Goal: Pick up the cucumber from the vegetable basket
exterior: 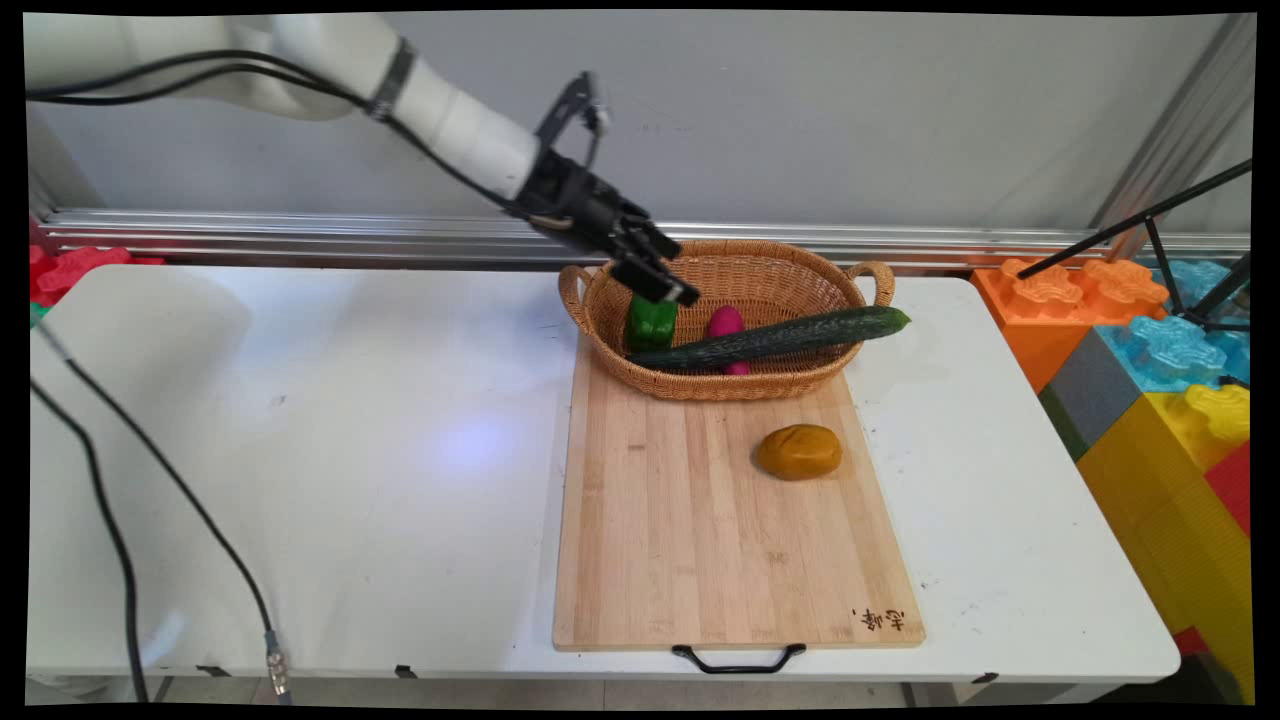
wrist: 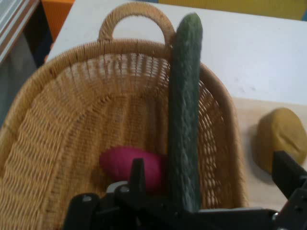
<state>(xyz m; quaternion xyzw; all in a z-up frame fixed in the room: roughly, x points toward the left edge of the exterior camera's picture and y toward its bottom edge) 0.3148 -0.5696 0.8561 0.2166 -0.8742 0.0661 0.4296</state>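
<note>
We see the gripper (exterior: 657, 282) over the wicker basket's (exterior: 790, 385) left end, fingers spread wide and holding nothing, just above a green pepper (exterior: 651, 322). Beside it lie a magenta vegetable (wrist: 125, 164) and cucumber (exterior: 780, 337); a brown potato (exterior: 798, 451) sits on the cutting board (exterior: 700, 540)

- The white desk (exterior: 350, 450) under my arm carries everything; it runs from the left of the main view across to the coloured blocks at its right end.
- A wooden cutting board (exterior: 690, 540) lies flat on it, right of the middle, its black handle at the near edge.
- A wicker basket (exterior: 790, 275) sits at the board's far end, partly on the board.
- Black cables (exterior: 150, 470) trail across the left part of the desk and drop over its near edge.
</note>
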